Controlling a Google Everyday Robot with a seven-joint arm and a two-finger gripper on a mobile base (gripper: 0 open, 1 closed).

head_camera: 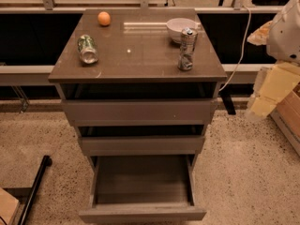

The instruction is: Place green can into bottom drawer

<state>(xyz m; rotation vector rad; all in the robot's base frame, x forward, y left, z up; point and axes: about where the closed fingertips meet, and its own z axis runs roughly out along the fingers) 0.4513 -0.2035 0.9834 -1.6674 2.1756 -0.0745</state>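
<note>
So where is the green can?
In the camera view, the green can lies on its side, left on the cabinet top, in front of the orange; the gripper hangs far right.

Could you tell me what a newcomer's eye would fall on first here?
The deep bottom drawer of the grey-brown cabinet stands pulled wide open. On its top, the small green can lies on its side at left, and a taller dented silver can stands upright at right. The robot's pale gripper hangs off the cabinet's right side, apart from both cans.
</note>
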